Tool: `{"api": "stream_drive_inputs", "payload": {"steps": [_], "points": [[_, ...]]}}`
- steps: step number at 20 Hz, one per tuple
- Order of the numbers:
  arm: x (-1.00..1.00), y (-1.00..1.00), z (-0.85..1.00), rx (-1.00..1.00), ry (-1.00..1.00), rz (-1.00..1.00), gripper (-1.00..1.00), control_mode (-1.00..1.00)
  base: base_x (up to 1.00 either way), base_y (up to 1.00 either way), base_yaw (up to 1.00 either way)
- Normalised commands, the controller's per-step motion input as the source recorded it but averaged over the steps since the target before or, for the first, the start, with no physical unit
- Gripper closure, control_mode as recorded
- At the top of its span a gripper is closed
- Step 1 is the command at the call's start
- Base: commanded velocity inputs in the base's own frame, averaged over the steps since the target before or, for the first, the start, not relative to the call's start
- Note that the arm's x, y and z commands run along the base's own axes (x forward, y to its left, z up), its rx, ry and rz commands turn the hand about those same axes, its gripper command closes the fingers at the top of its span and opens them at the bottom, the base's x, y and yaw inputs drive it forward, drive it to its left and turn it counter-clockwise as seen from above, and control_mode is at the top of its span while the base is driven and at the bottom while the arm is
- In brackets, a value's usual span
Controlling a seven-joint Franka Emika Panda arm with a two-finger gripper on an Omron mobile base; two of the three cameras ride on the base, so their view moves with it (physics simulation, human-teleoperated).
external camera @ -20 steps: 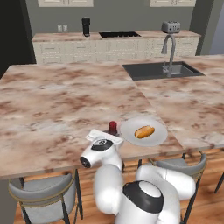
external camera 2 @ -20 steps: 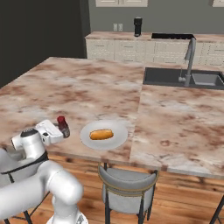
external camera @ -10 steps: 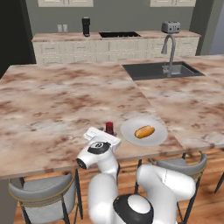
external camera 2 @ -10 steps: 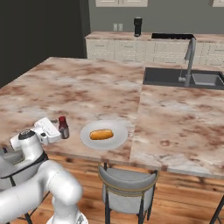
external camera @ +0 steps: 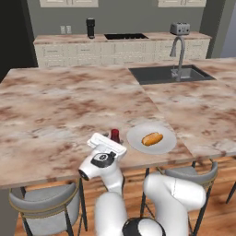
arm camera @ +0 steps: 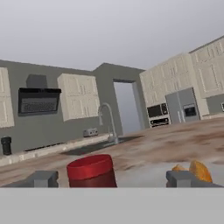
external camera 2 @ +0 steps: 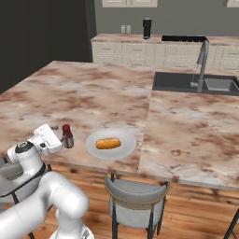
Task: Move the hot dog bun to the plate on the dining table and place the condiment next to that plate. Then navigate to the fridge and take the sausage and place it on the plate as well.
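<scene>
The hot dog bun (external camera: pixel 152 138) lies on the round white plate (external camera: pixel 138 143) near the front edge of the marbled dining table (external camera: pixel 60 106). The dark red condiment (external camera: pixel 115 135) stands upright just left of the plate. My gripper (external camera: pixel 109 145) is at the table edge in front of the bottle, open. In the hand view its fingertips (arm camera: pixel 42 178) stand wide on either side of the condiment's red cap (arm camera: pixel 91 168), clear of it, and the bun (arm camera: pixel 195 169) is at the right. A tall grey unit that looks like the fridge (arm camera: pixel 178 106) stands far off. The sausage is out of view.
A sink with a curved faucet (external camera: pixel 177 54) is set in the table's far right part. Grey stools (external camera 2: pixel 135 205) are tucked under the near edge. The back counter (external camera: pixel 120 44) carries a toaster (external camera: pixel 179 28) and a dark jar (external camera: pixel 90 27).
The jaws have spread apart off the condiment, which stays upright beside the plate. The hand has drawn back slightly toward the table edge.
</scene>
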Motion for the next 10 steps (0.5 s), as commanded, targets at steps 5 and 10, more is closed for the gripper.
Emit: {"api": "stream_drive_inputs", "payload": {"steps": [5, 10], "points": [[-0.84, 0.00, 0.65, 0.00, -0.25, -0.07, -1.00, -1.00, 0.00, 0.00, 0.00], [-0.63, -0.12, 0.93, 0.00, -0.13, -0.08, -1.00, -1.00, 0.00, 0.00, 0.00]]}}
